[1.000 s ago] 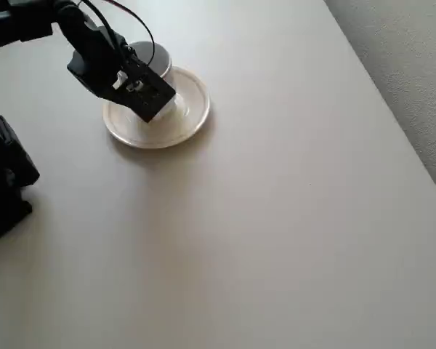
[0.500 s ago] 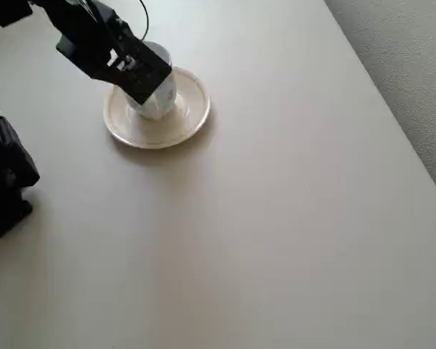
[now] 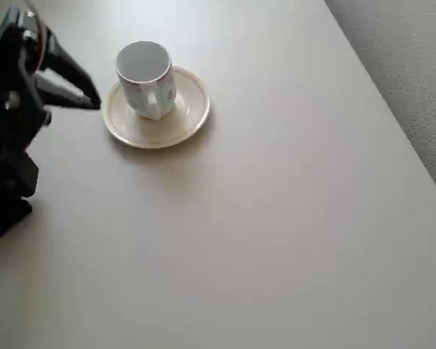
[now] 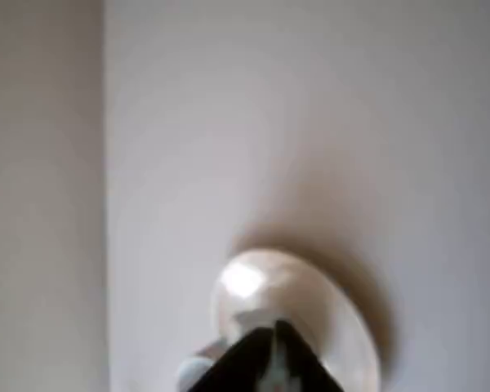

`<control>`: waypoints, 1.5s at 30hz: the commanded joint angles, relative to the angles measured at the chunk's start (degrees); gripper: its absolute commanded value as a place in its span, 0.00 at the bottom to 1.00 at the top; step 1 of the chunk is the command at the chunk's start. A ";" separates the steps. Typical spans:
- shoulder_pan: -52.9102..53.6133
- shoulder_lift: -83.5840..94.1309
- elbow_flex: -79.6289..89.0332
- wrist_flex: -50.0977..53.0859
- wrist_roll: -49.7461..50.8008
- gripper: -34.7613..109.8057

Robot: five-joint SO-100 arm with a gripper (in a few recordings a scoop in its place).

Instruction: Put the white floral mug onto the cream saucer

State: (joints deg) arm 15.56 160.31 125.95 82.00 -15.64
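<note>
Overhead view, left to right: black claw [image 3: 87, 91] stands released, fingers spread, just left of the saucer [image 3: 189, 120] and clear of it. Mug [image 3: 147, 78] sits upright on the saucer, toward its left. Counter [image 3: 276, 218] is plain beige; grey textured wall [image 3: 414, 80] lies at right.

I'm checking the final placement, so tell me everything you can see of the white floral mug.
The white floral mug is small, glossy and ceramic-looking, with a thin pink band under its rim and faint floral prints on its side. It stands upright, mouth up and apparently empty, its loop handle turned toward the bottom of the overhead view. It rests on the cream saucer, toward that saucer's upper left. Nothing else touches it; the gripper sits apart to its left.
</note>
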 commanded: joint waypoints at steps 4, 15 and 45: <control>-0.53 20.04 32.70 -8.44 0.62 0.23; -4.04 28.30 43.51 -7.12 1.93 0.23; -5.36 28.30 43.51 -6.94 0.70 0.23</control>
State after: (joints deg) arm 10.81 187.91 169.72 75.76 -14.24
